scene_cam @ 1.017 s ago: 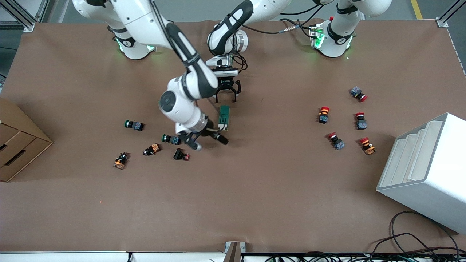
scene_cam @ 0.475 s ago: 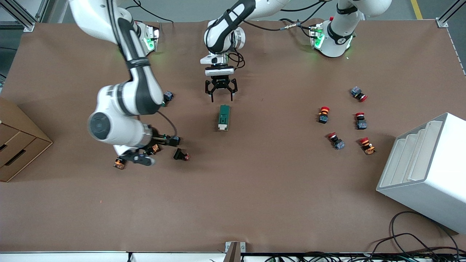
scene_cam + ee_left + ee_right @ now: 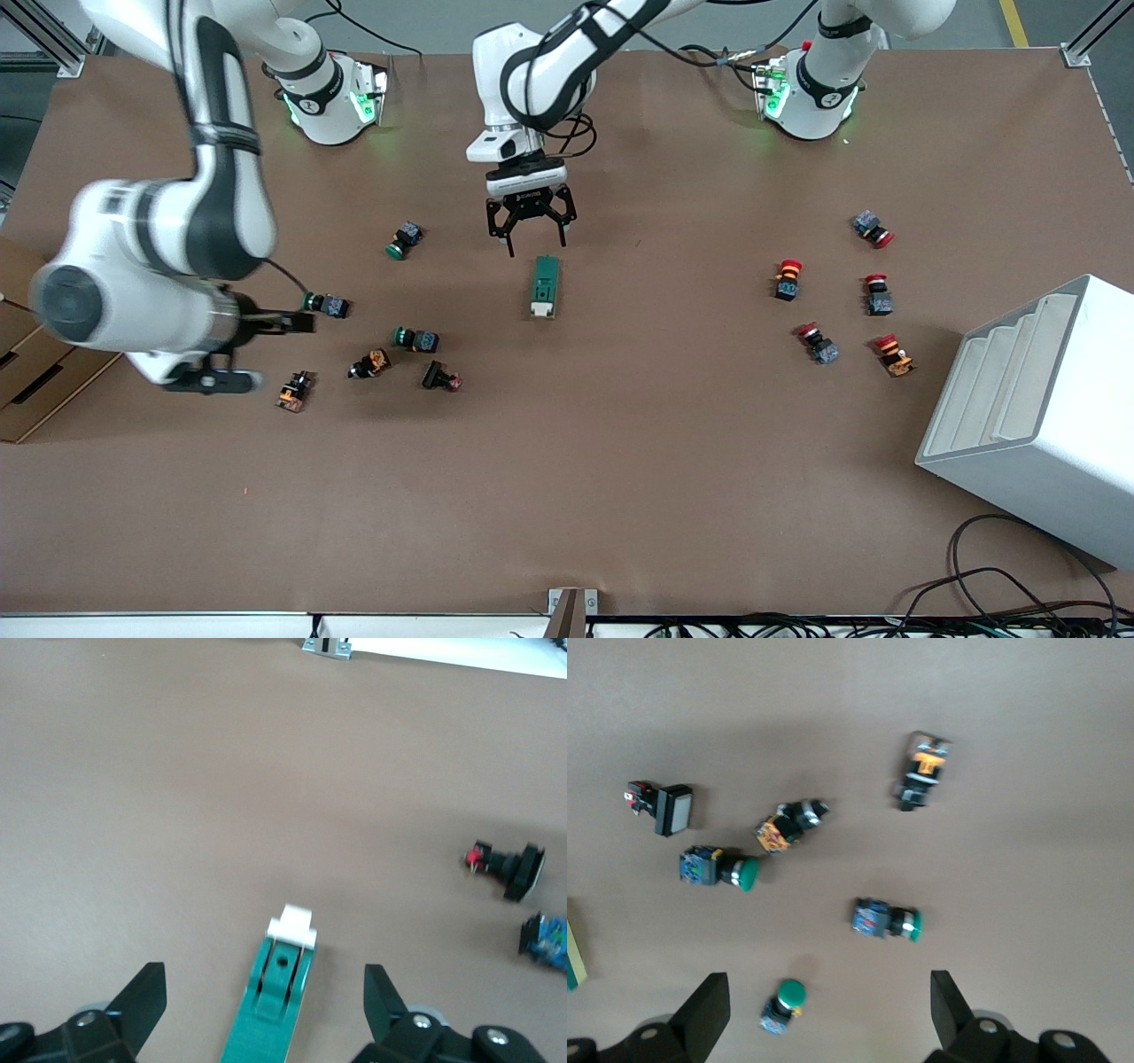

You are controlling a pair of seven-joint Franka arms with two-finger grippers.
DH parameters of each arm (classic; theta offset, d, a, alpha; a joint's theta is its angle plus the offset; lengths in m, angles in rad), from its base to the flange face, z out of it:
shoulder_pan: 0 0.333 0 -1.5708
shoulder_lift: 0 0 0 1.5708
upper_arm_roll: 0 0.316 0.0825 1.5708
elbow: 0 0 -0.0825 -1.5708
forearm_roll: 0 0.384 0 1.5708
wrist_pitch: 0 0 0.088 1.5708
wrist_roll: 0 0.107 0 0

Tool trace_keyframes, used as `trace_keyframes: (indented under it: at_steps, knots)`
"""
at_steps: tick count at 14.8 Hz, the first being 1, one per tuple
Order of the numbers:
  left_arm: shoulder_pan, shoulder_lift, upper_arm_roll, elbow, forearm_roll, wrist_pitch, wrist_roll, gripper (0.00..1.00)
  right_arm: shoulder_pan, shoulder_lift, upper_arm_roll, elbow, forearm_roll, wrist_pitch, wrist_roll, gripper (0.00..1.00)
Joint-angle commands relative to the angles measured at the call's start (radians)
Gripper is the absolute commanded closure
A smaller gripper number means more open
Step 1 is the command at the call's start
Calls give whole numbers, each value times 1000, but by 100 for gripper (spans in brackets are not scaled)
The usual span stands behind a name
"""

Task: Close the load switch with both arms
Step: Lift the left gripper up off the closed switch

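- Table [image 3: 620, 496]: brown work surface. It carries the load switch near its middle and loose push buttons at three and nine o'clock of the switch, as the front view shows them.
- Right arm [image 3: 177, 239]: a second ago its hand was at the lever end of the switch. It has since swung out to about nine o'clock of the switch, toward its own end of the table.
- Left arm [image 3: 549, 62]: has risen and shifted slightly away from its base.
- Right gripper [image 3: 252, 350]: over the green push button [image 3: 326, 305] and its neighbours, fingers spread wide, holding nothing.
- Left gripper [image 3: 529, 237]: at twelve o'clock of the switch and just clear of its dark end, fingers wide apart and empty.
- Load switch [image 3: 544, 286]: lies flat in the same place and heading as before, touched by neither gripper.
- Lever tab [image 3: 540, 309]: white, at the six o'clock end. Both arms leaving suggests the closing press is done, though the lever's setting cannot be read.
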Motion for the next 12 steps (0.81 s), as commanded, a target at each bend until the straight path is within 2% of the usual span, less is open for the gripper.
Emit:
trace_keyframes:
  at_steps: [1, 3, 5, 9, 10, 12]
  knots:
    - [78, -33, -2, 82, -149, -2, 173, 1, -7, -4, -68, 154, -55, -153, -41, 0]
    - [150, -36, -2, 156, -228, -37, 279, 1, -88, 2, -59, 237, -49, -247, -42, 0]
    - [198, -39, 0, 219, -297, -147, 391, 1, -166, 10, -13, 308, -49, -295, -44, 0]
    - [332, -114, 1, 246, -412, -216, 599, 0, -301, 39, 85, 424, -47, -384, -43, 0]
    - [369, -132, 1, 246, -433, -226, 654, 0, -345, 55, 123, 472, -47, -414, -41, 0]
    - [447, -163, 1, 248, -459, -265, 795, 0, -469, 114, 238, 585, -49, -485, -41, 0]
